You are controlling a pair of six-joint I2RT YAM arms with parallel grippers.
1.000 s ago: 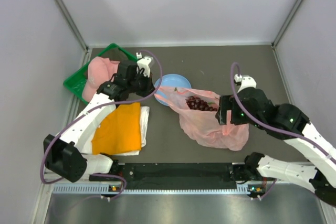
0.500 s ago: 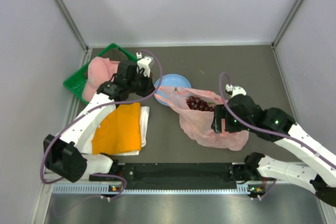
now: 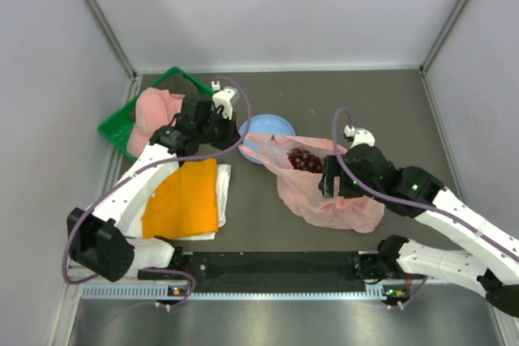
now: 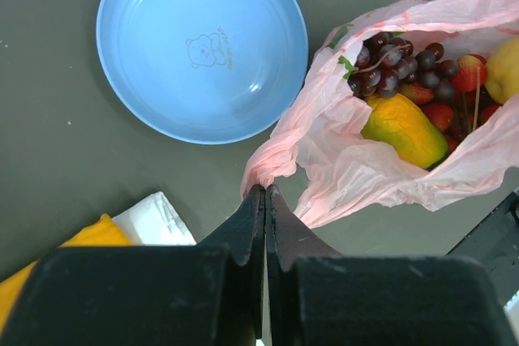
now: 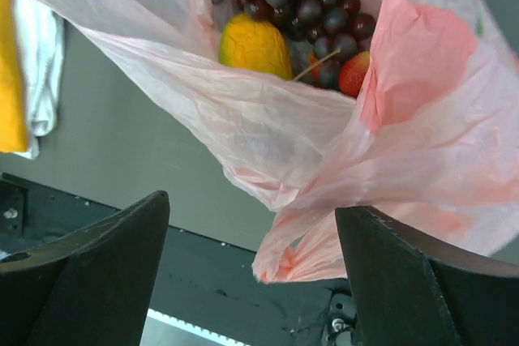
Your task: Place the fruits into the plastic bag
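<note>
— Pink bag where?
— Centre of counter, fruits inside, plate at its 11 o'clock.
— Pincers?
— Left pincer pinched on bag's rim; right pincer wide, above bag's 3 o'clock side.

The plastic bag gapes open beside the plate.

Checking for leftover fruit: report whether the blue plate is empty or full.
Empty. The blue plate shows only bare surface; grapes and mango lie inside the pink bag.
</note>
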